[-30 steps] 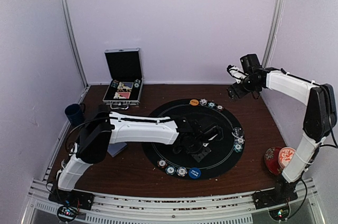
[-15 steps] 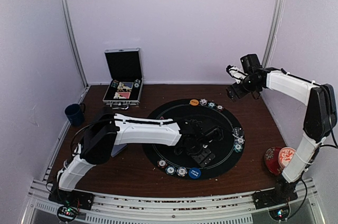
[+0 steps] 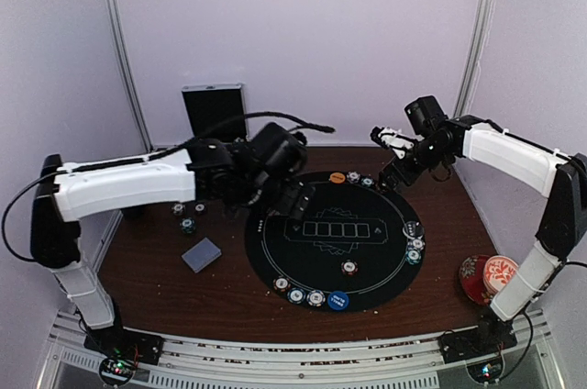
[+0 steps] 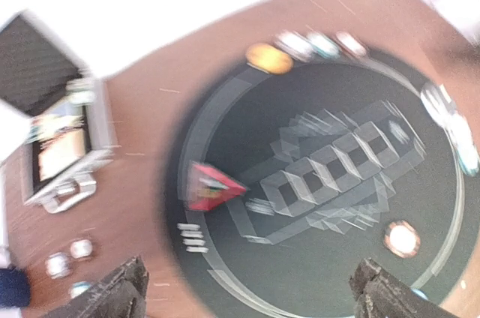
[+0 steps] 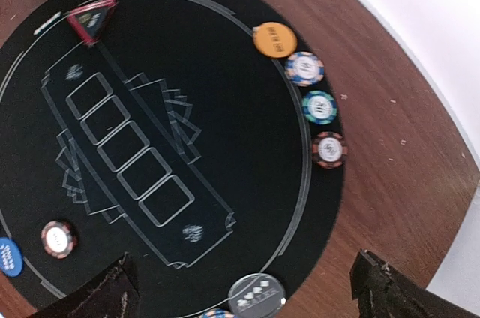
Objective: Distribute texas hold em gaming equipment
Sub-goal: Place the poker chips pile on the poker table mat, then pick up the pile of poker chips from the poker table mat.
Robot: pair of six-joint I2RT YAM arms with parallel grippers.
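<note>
1. L claw [image 3: 298, 205] hangs over the left edge of the mat [image 3: 275, 261], jaws wide. Its wrist view is blurred but shows both tips at the bottom corners w/ nothing btwn them.
2. R claw [image 3: 390, 161] sits over the mat's far-right rim. Also wide, also empty.
3. Already on the mat:
   - lone chip [image 3: 349, 267], near-right of centre, apart from the rest
   - chip rows at the far, right & near rims
   - orange button [image 3: 337, 178] far side, blue button [image 3: 337, 300] near side
   - red triangle [image 4: 210, 187] at the left rim
4. Not on the mat:
   - loose chips [image 3: 188, 224] on the bare table [image 3: 147, 261], left of the mat
   - deck [image 3: 202, 254] just beside them, closer to the bases
   - case [image 3: 214, 109] open at far left
5. Key relation: the loose chips lie to L claw's left, off the mat and slightly toward the bases. In L wrist view they show near the lower-left tip [image 4: 112, 295].
6. L arm is much nearer. R claw is the whole mat away, so prob. L's pick.
7. Chips are round, so no long axis and any wrist angle should do.
8. Deck lies skewed to the table edge and would likely need a wrist turn.
9. Risk: the loose chips sit close together, so wide jaws could nudge a neighbour on the way down.
</note>
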